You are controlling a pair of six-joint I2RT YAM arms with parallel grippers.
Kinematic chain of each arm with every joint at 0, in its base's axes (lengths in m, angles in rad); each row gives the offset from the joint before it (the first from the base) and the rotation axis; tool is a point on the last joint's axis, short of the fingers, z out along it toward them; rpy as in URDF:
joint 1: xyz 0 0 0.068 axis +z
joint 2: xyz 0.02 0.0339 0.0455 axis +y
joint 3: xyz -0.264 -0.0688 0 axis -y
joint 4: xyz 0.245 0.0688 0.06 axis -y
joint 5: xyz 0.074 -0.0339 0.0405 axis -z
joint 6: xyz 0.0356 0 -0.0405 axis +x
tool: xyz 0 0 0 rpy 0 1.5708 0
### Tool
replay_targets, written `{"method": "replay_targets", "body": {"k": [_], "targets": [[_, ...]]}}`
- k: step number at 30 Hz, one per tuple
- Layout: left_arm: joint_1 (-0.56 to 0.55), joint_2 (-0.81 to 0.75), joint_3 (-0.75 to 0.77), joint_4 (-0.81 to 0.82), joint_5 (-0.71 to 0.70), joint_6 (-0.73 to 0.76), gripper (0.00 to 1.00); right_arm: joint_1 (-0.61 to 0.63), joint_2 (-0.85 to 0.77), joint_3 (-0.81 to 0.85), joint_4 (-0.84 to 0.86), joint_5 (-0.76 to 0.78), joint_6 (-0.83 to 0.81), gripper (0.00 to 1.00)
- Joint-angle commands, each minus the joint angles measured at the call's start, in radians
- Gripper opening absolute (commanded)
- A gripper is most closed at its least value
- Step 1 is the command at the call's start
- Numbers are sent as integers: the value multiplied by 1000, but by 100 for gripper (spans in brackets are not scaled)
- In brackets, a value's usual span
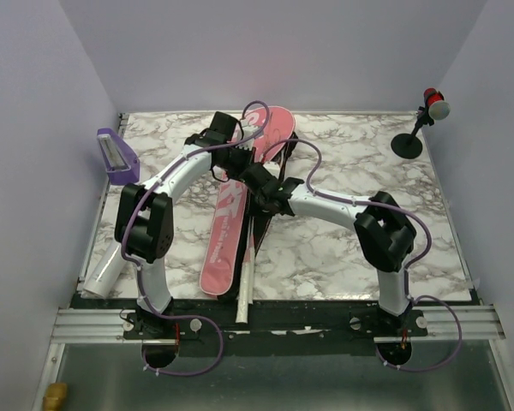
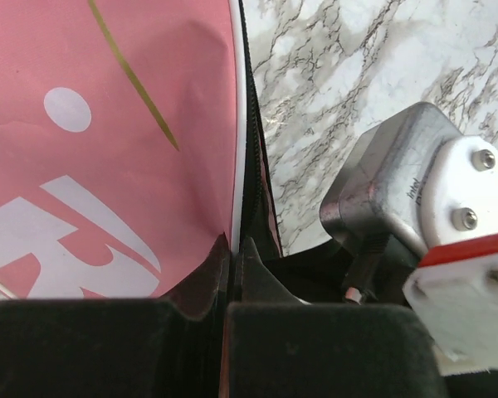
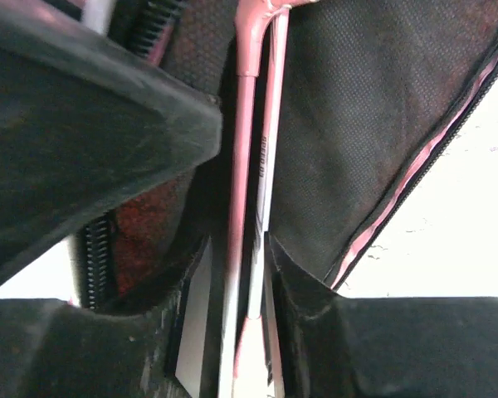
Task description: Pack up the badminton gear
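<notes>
The pink-and-black racket bag lies lengthwise down the middle of the table. My left gripper is shut on the bag's pink flap at its zipper edge. My right gripper is just beside it, partly open around the thin pink and white racket shafts, which run into the bag's black-lined opening. A white racket handle sticks out toward the table's near edge. The white tube lies at the near left. The shuttlecock is not in view.
A purple box stands at the far left edge. A red-and-grey microphone on a black stand is at the far right corner. My right gripper's body crowds the left wrist view.
</notes>
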Motion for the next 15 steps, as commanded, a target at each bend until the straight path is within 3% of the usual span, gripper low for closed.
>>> {"method": "replay_targets", "body": {"k": [1, 4, 9, 15], "targets": [[-21, -37, 11, 5, 82, -16, 0, -1, -54, -74, 147, -89, -18, 44], [-19, -36, 13, 5, 85, -16, 0, -5, -99, -129, 157, -95, -19, 51], [-19, -37, 8, 3, 82, -16, 0, -39, -237, -238, 157, -83, -1, 52], [-16, -56, 19, -17, 104, -16, 0, -235, -393, -443, 184, -91, 44, 48]]}}
